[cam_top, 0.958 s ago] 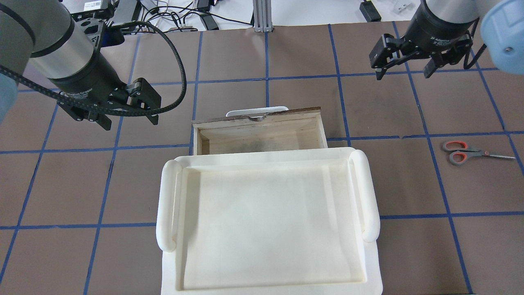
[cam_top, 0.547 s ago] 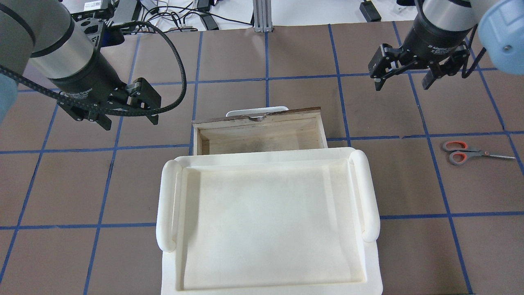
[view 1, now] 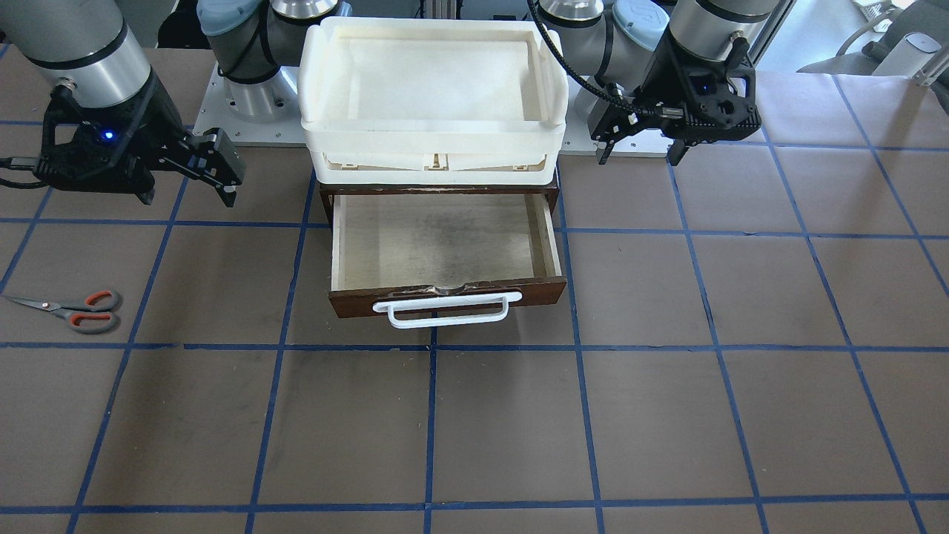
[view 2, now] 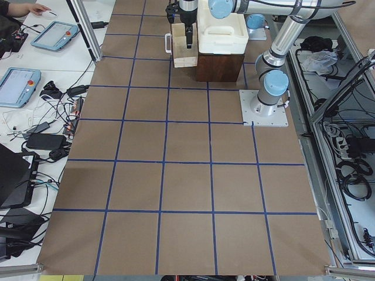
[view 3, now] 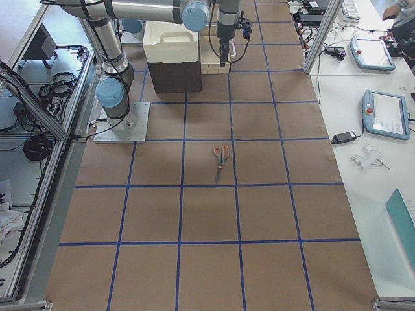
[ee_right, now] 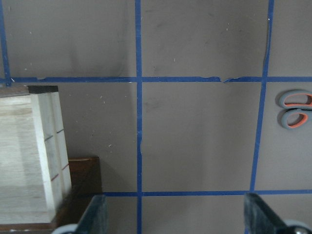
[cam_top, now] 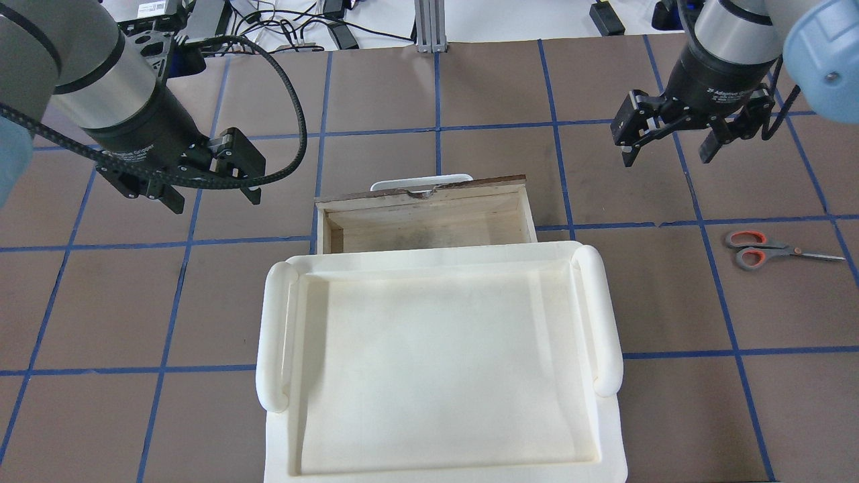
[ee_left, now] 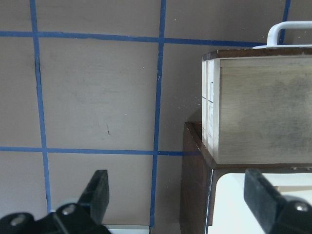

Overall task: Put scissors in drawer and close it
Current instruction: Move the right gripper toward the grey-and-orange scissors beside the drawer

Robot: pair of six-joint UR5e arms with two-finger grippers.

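On the table (view 1: 704, 415), front-facing view: brown surface gridded with blue tape.
Scissors (view 1: 73, 311): lying flat at the left edge of frame, blades together and pointing left, well apart from everything else.
Drawer (view 1: 356, 302): centre of frame, pulled out toward the bottom edge, pale plywood interior in full view.
Handle (view 1: 447, 309): white bar on the dark drawer front; the top edge is chipped just above it.
Tray (view 1: 434, 127): cream-white, upper centre, sitting on the dark cabinet (view 2: 220, 66) that houses the drawer.
Right hand (view 1: 187, 194): upper left, above the table, fingers spread wide, holding nothing.
Left hand (view 1: 639, 152): upper right, fingers spread wide, holding nothing.
Overhead view: scissors at right edge, mid-height, handles toward the drawer. The right hand is at the upper right, well apart from them. The left hand is at the upper left, and the drawer is at centre above the tray.
Exterior left view: cabinet and tray at top centre, drawer projecting to their left.
Exterior right view: scissors at centre, handles uppermost, well apart from the cabinet at top.
Left wrist view: drawer corner and handle at right; both fingers low in frame, wide apart, nothing between.
Right wrist view: scissors' handle loops at right edge, drawer side at left edge; fingers wide apart.
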